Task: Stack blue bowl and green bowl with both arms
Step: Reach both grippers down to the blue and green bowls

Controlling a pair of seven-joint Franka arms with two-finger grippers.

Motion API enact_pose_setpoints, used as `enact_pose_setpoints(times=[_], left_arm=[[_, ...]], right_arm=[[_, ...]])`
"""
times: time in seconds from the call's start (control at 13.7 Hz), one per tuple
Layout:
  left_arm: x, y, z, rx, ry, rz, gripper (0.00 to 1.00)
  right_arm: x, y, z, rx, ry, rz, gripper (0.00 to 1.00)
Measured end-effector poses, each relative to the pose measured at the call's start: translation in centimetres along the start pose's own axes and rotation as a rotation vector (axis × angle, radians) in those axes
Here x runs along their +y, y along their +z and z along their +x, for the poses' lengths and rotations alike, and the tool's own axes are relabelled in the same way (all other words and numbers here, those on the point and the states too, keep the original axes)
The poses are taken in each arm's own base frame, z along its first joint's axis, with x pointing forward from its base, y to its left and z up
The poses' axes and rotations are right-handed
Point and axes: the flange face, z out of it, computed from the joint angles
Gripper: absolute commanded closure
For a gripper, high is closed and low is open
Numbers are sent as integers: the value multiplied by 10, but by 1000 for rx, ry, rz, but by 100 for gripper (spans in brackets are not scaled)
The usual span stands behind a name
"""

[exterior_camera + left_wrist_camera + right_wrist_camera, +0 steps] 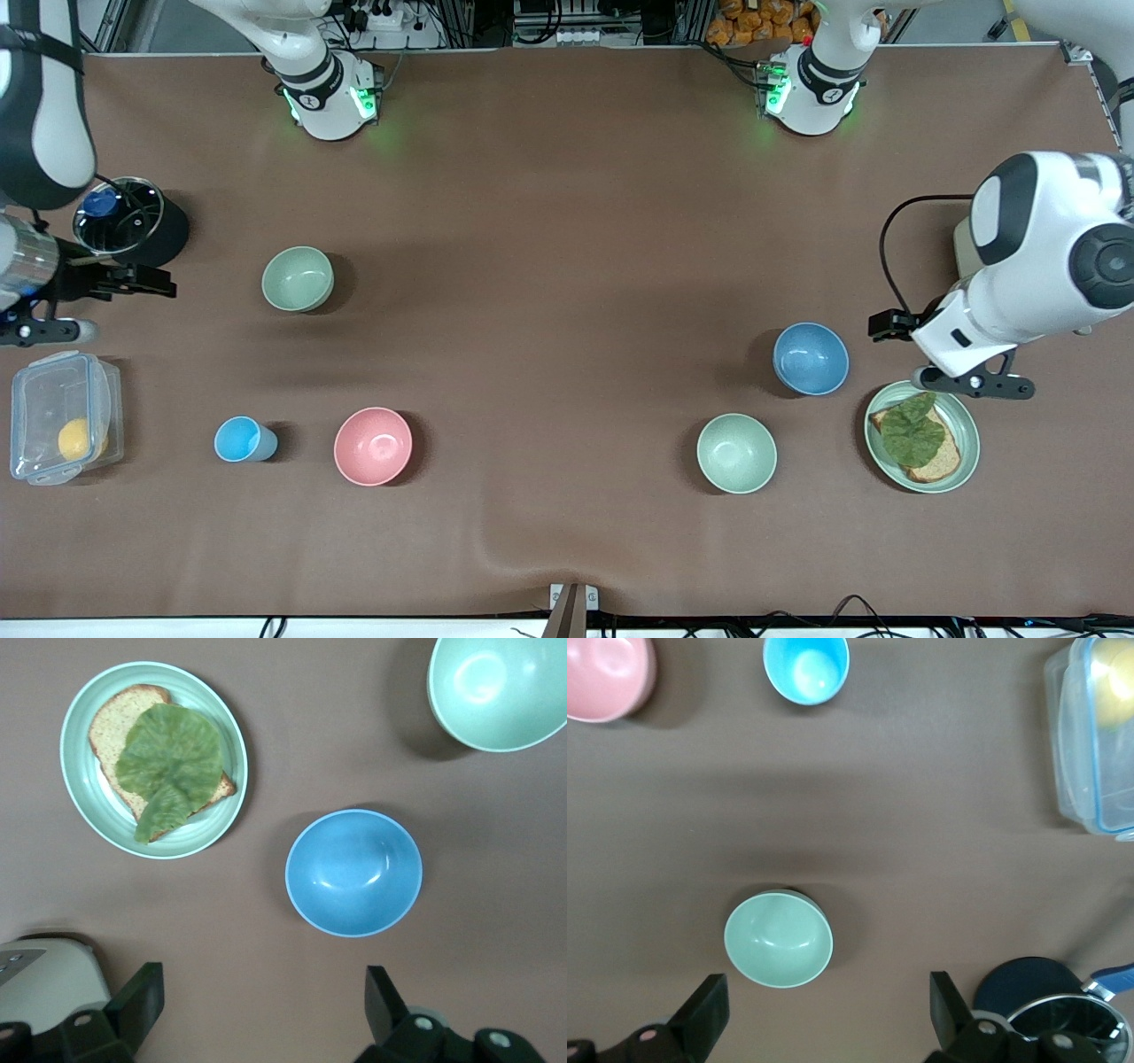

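Observation:
The blue bowl (pixel 811 358) sits upright toward the left arm's end of the table and also shows in the left wrist view (pixel 353 873). The sage-green bowl (pixel 298 278) sits upright toward the right arm's end and also shows in the right wrist view (pixel 778 939). My left gripper (pixel 888 325) (pixel 264 1005) is open and empty, above the table beside the blue bowl. My right gripper (pixel 152 283) (pixel 828 1005) is open and empty, above the table beside the green bowl.
A paler mint bowl (pixel 736 453) and a green plate (pixel 966 443) with toast and lettuce lie near the blue bowl. A pink bowl (pixel 373 446), a light-blue cup (pixel 240 439), a clear lidded box (pixel 60 429) and a black pot (pixel 128 221) are at the right arm's end.

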Motion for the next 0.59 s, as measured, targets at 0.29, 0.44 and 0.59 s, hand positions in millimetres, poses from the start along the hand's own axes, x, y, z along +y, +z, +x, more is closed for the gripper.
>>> enact_pose_setpoints(times=[0.29, 0.44, 0.59], left_arm=[[-1, 58, 18, 11, 13, 14, 0], [3, 113, 32, -5, 12, 3, 0], [5, 151, 37, -35, 13, -6, 0]], right_arm=[[-4, 63, -15, 31, 2, 7, 0], [-10, 92, -29, 51, 6, 18, 0], [-14, 116, -40, 69, 8, 21, 0]])
